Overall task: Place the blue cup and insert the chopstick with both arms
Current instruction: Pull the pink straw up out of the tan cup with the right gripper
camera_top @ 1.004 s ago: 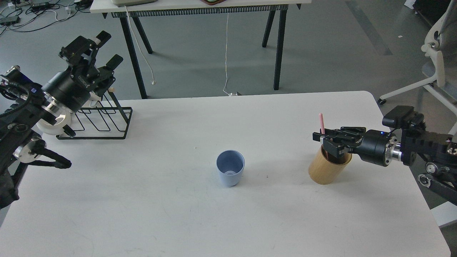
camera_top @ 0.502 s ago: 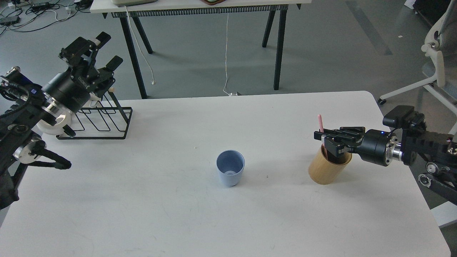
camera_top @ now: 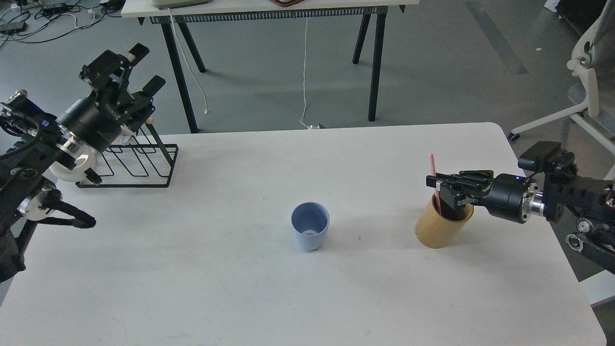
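The blue cup stands upright mid-desk. The right gripper pinches the chopstick, whose lower end is hidden inside the wooden cylinder. The left gripper hovers above the wire rack, fingers spread.

Single head view, taken from above the near edge of the white table and facing forward and down. The whole tabletop fills the lower field at moderate range; grey floor and a second table lie beyond.
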### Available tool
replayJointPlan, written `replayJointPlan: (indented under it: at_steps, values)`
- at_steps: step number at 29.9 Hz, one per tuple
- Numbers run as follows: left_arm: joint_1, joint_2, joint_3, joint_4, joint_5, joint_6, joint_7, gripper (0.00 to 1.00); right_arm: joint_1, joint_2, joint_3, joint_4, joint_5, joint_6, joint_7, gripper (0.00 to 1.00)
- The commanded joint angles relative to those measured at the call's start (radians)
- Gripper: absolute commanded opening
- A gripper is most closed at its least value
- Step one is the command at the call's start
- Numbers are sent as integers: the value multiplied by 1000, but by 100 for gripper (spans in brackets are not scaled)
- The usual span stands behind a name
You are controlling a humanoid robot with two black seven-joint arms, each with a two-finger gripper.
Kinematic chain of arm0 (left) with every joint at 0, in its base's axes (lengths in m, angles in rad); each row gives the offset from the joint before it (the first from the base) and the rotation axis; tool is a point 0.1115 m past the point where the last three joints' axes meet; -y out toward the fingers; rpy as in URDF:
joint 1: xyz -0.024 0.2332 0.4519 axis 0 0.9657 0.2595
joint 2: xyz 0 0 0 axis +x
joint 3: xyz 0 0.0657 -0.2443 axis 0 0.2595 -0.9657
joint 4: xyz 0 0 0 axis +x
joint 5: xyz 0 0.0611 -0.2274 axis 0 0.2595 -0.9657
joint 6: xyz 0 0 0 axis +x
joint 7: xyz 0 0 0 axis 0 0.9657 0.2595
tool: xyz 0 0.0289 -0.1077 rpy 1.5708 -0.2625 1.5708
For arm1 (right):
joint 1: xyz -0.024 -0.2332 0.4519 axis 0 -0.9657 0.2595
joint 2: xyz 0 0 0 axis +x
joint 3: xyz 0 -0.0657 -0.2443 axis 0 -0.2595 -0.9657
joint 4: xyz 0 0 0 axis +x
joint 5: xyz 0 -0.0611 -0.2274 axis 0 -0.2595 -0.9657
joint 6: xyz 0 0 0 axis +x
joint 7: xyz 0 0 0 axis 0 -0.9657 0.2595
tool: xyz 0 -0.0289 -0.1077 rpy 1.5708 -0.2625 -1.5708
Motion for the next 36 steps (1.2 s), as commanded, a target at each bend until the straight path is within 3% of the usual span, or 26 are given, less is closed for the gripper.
replayJointPlan:
  at_steps: [1,17,36]
  values:
    - [0,0,0,0,0,0,0,81,-2,-2,1,2,1,-1,0,12]
    - [6,-2,0,0,0,0,0,81,0,-46,68,14,12,-9,0,8]
    - [35,-3,3,13,3,0,0,82,27,-112,246,183,95,-3,0,6]
